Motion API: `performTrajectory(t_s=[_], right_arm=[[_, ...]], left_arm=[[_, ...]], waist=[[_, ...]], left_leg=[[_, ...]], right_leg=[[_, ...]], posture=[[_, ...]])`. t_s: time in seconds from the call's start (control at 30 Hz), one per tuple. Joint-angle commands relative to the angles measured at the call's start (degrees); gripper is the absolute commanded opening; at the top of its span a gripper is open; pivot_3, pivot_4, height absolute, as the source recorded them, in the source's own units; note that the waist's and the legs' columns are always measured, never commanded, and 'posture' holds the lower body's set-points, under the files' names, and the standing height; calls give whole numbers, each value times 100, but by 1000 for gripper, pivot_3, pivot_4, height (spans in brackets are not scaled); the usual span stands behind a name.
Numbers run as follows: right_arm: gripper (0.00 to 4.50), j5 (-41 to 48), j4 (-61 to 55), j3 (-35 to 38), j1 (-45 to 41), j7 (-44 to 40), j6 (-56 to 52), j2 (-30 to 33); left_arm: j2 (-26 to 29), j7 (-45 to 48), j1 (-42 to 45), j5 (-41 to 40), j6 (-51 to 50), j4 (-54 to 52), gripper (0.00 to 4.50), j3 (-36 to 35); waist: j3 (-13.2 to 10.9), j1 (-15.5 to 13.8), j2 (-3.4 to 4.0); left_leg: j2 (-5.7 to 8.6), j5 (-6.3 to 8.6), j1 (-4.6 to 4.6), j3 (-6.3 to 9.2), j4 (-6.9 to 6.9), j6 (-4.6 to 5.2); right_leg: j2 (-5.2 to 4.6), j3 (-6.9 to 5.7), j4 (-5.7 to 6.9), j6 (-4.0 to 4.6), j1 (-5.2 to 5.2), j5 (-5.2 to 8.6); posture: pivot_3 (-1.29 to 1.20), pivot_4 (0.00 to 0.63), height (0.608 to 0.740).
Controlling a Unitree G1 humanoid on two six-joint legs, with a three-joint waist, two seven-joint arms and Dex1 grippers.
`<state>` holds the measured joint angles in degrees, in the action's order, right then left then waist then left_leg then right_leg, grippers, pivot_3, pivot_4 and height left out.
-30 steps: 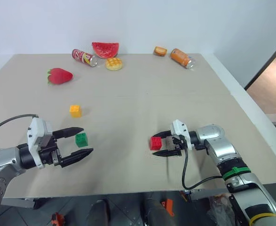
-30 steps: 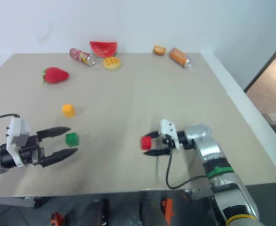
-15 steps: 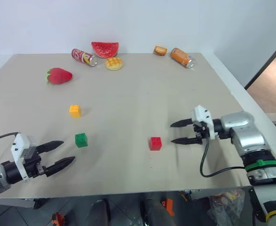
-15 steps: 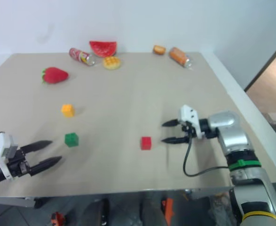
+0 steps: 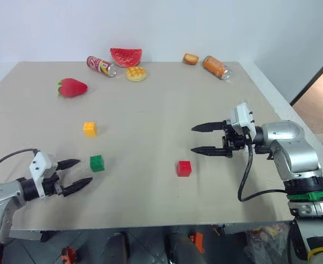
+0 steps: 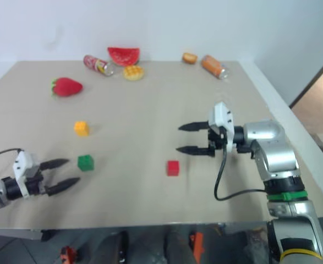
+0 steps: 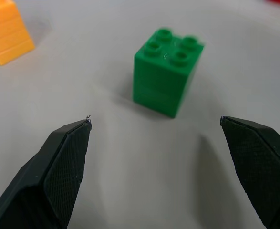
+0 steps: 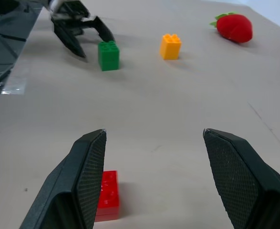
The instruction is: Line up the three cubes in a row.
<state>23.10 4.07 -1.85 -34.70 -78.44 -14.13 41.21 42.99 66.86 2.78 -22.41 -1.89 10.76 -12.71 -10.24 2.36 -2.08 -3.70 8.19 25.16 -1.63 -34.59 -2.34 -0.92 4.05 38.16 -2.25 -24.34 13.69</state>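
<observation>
Table [image 5: 150, 126]: broadly bare between my arms.
Right gripper [image 5: 201, 138]: my fingers were spread, empty, raised above the red cube [image 5: 184, 168].
Left gripper [image 5: 80, 174]: spread wide, empty, just short of the green cube [image 5: 97, 163].
Yellow-orange cube [image 5: 89, 128]: beyond the green one, apart.

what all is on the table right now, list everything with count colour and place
studded plastic cube: 1, red, near middle, free of both pincers
studded plastic cube: 1, green, near left, just ahead of the left pincer
studded plastic cube: 1, yellow-orange, beyond the green cube
toy strawberry: 1, red, far left
toy watermelon slice: 1, red, far edge
waffle-patterned toy bun: 1, yellow, far edge
cans lying down: 2, red and orange, far edge
small toy bread: 1, orange-brown, far edge
table: 1, beige
left pincer: 1, black, open
right pincer: 1, black, open, raised
</observation>
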Motion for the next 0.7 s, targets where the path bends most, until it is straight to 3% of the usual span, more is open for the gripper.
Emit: performTrajectory(t_s=[0.03, 0.43, 0.7], right_arm=[[3352, 193, -461, 216, 54, 87, -179, 162], [3352, 290, -892, 299, 306, 374, -414, 275], [3393, 320, -830, 289, 314, 397, -396, 311]], left_arm=[[61, 326, 424, 186, 310, 491, 4500, 249], [-495, 592, 1648, 81, -19, 856, 4500, 721], [-406, 780, 1500, 30, -105, 827, 1847, 645]], waist=[[1, -5, 4], [1, -95, 4], [1, -77, 4]], left_leg=[[0, 0, -2, 1, 0, 0], [0, -8, 6, -1, -13, 11], [-6, -8, 2, 6, 0, 11]], right_leg=[[0, -1, 1, 0, 0, 0], [1, -5, 1, -10, 5, -12], [17, -3, 3, -19, 2, -13]], posture=[[0, 150, 740], [0, 150, 740], [0, 150, 740]])
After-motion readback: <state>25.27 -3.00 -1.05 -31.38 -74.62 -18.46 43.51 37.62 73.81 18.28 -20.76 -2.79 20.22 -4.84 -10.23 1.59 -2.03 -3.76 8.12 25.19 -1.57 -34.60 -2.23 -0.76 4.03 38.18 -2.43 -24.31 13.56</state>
